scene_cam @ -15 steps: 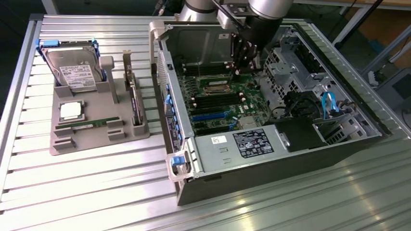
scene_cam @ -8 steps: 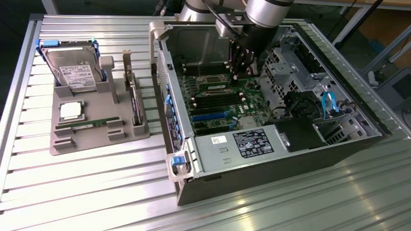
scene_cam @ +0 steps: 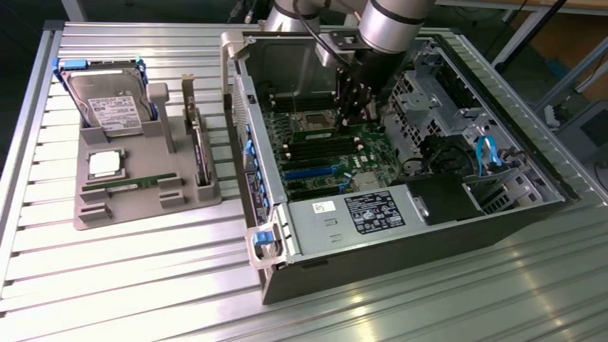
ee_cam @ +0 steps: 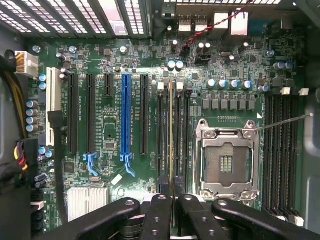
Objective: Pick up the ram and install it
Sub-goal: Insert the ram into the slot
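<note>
In the wrist view the ram (ee_cam: 171,125) shows edge-on as a thin yellowish line running out from between my fingers. My gripper (ee_cam: 172,202) is shut on the ram and holds it lengthwise over the black memory slots (ee_cam: 178,135), between two of them, just beside the empty processor socket (ee_cam: 227,162). Whether the stick touches a slot I cannot tell. In the exterior view my gripper (scene_cam: 357,107) reaches down into the open computer case (scene_cam: 285,235), above the green motherboard (scene_cam: 323,153).
A grey tray (scene_cam: 95,214) at the exterior view's left holds a hard drive (scene_cam: 112,103), a silver processor (scene_cam: 105,164), a green stick (scene_cam: 128,184) and an upright expansion card (scene_cam: 199,142). Case walls, a black power supply (scene_cam: 442,199) and blue-cabled drive bays (scene_cam: 489,153) surround the board.
</note>
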